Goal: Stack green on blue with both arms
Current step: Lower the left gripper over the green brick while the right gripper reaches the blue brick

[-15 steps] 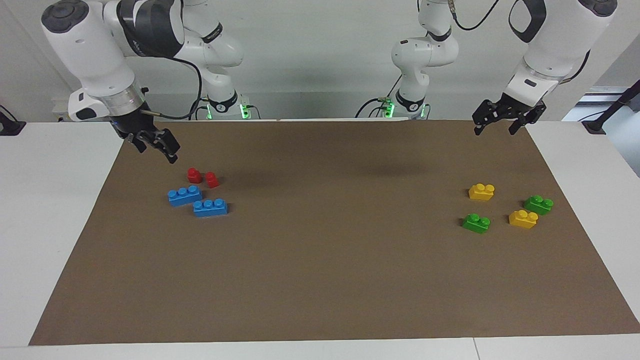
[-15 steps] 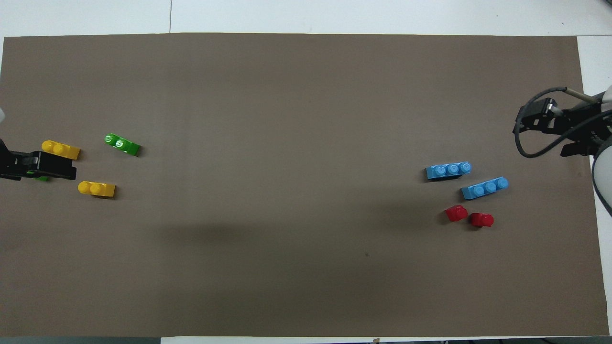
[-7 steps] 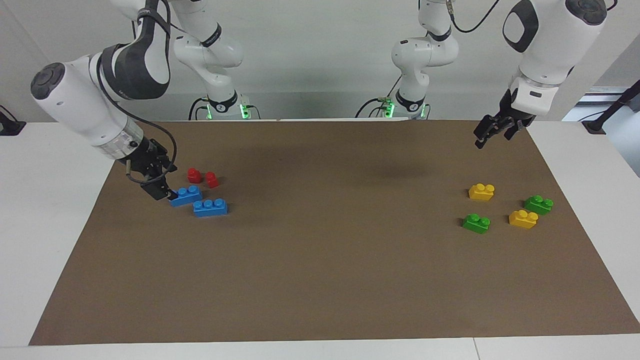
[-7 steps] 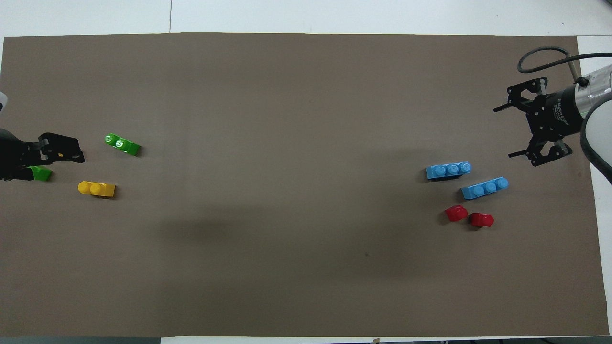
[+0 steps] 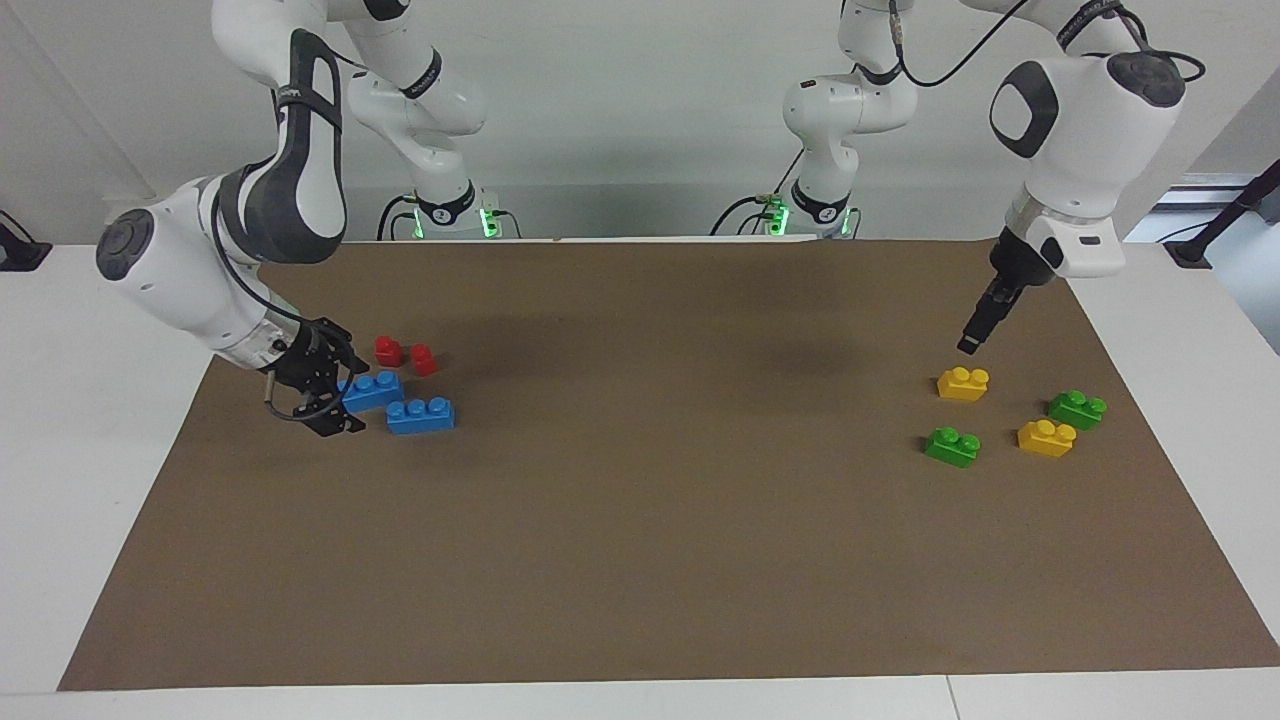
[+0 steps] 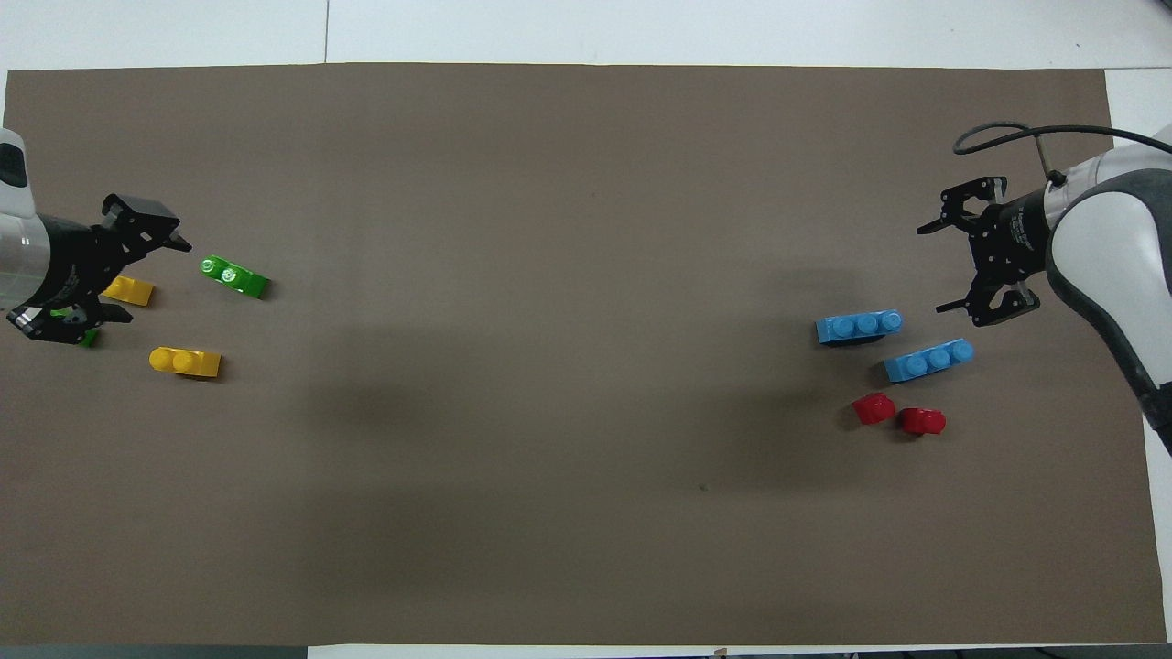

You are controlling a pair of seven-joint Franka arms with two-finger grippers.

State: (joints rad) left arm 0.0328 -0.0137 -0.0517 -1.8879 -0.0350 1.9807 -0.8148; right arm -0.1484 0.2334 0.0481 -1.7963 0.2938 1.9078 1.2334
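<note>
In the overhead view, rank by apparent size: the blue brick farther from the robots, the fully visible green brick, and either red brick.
1. Blue brick, three studs long, the largest.
2. Green brick, two studs, clearly shorter.
3. Red brick, the smallest; the second red brick beside it looks the same size.

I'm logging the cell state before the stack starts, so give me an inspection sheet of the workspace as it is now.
Surface: brown mat on a white table.
Job's things: two blue bricks side by side at the right arm's end; two green bricks at the left arm's end. Nothing stacked.
Clutter: two red bricks beside the blue ones; two yellow bricks among the green.
Grippers: right gripper well above the table, short of the blue bricks, fingers open. Left gripper high above the table, open in the overhead view.
Cables: black cable looping along the right arm's wrist.
Surroundings: pale wall behind, black stands at both sides.
</note>
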